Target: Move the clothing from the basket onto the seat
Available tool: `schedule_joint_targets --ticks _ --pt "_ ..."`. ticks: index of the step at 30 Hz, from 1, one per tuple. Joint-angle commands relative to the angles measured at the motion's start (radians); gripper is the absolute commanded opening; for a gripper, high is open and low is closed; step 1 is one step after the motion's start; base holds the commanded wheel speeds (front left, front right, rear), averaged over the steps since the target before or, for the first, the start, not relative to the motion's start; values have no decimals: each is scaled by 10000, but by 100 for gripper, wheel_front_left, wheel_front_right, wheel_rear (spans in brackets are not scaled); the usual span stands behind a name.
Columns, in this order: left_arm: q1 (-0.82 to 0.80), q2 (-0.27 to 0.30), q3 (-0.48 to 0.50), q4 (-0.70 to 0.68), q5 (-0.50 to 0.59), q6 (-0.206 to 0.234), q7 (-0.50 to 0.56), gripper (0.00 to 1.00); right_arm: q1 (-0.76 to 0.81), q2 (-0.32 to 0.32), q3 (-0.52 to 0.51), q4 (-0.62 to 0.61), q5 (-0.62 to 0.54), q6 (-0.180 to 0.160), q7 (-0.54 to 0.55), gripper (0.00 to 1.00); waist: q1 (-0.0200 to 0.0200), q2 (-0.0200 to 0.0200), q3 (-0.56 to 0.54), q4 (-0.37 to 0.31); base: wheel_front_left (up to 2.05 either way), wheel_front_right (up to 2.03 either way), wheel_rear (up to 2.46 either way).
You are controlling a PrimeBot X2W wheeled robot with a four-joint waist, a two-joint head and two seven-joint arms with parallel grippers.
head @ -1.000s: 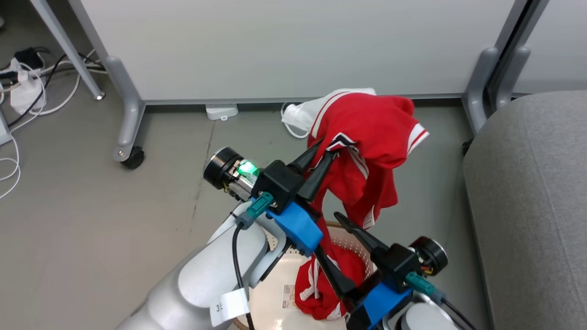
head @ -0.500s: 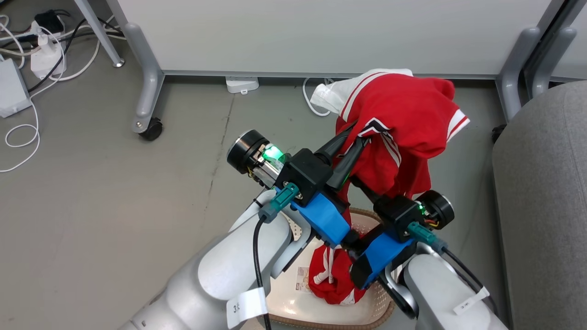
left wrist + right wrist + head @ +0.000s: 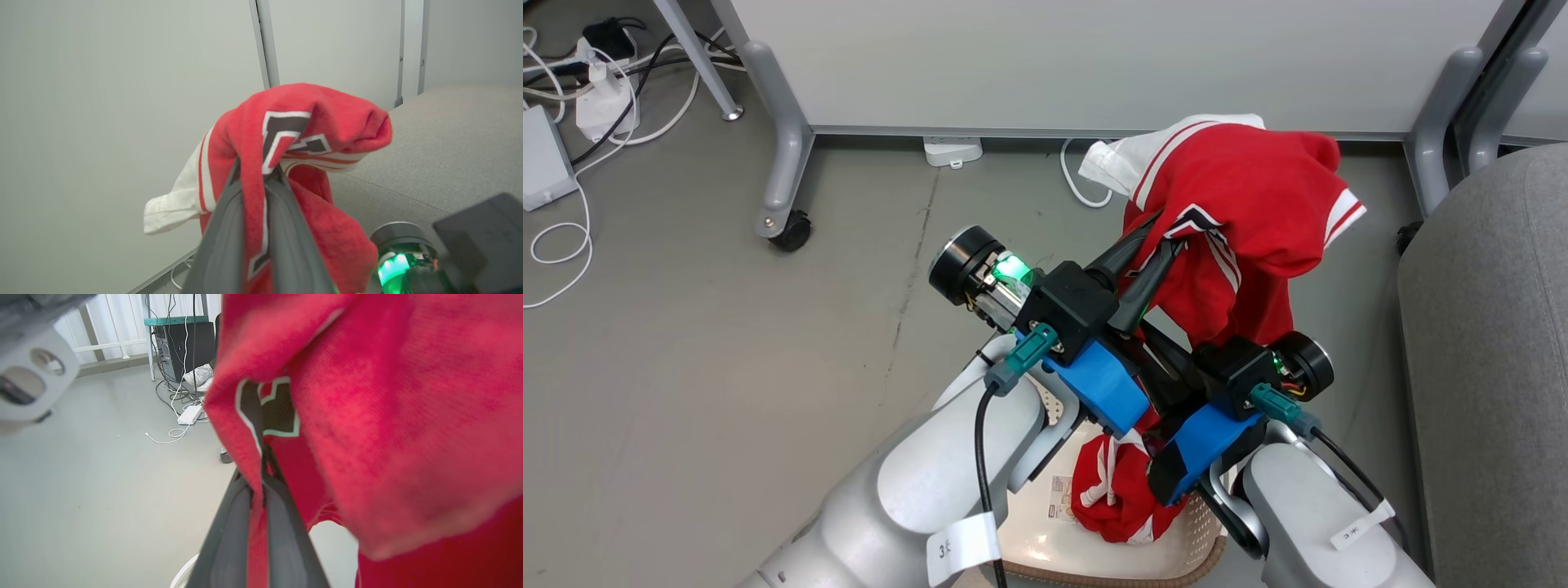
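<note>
The task looks roughly at its midpoint, with nothing resting on the seat (image 3: 1486, 367) yet. Of the clothing, the lifted jersey (image 3: 1241, 196) hangs in the air at about 1 o'clock in the head view, above the grey floor (image 3: 727, 367) and short of the seat, which fills the 3 o'clock edge. The left gripper (image 3: 256, 169) has its fingers pressed together on a fold of that jersey near the dark-outlined lettering. The right gripper (image 3: 261, 486) is likewise pinching red cloth between closed fingers, though I cannot tell which of the two pieces that fold belongs to. The second jersey (image 3: 1115, 498) lies bunched inside the basket (image 3: 1045, 547) at 6 o'clock, beside the label (image 3: 1060, 500) on its floor. By my reading, what is left is carrying the held piece over to 3 o'clock, letting it go, and then fetching the other. The jerseys are soft, limp knit, red with a white panel and striped trim, and they drape and fold freely over the fingers. The basket is stiff pale plastic, perforated, with a brown woven-look rim. The seat is grey textured upholstery with a rounded edge. A smooth pale partition panel (image 3: 1054, 65) stands at 12 o'clock.
</note>
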Motion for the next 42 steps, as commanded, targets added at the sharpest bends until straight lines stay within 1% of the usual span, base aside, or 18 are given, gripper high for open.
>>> schedule_joint_targets --ticks 1,7,8,9,18,30,36,42 --pt "39 -11 94 -6 34 -28 -53 0 -161 -20 8 31 34 1 -6 0 -1 0 2 -7 0 0 0" --pt "74 -18 217 13 160 -47 -54 0 -121 -20 51 41 60 1 -6 0 -1 0 -11 -48 0 0 0" --pt "94 -19 228 36 169 -56 -54 31 -118 -20 59 34 69 1 -6 0 -1 0 -10 -55 0 0 0" --pt "99 -23 242 48 185 -59 -52 100 -114 -20 64 28 78 1 -6 0 -1 0 -9 -61 0 0 0" --pt "145 -40 406 -8 375 13 -51 100 -32 -20 125 52 82 1 -6 0 -1 0 26 -95 0 0 0" --pt "292 -38 617 32 592 -11 -51 100 -101 -17 79 107 73 1 -6 0 -1 0 41 -266 0 0 0" --pt "452 36 732 40 683 -20 -51 100 -96 -20 -363 7 -252 1 -6 0 -1 0 100 -459 0 0 0" --pt "593 172 841 29 773 10 -50 100 -91 -22 -1305 -141 -883 1 -6 0 -1 0 233 -838 0 0 0"
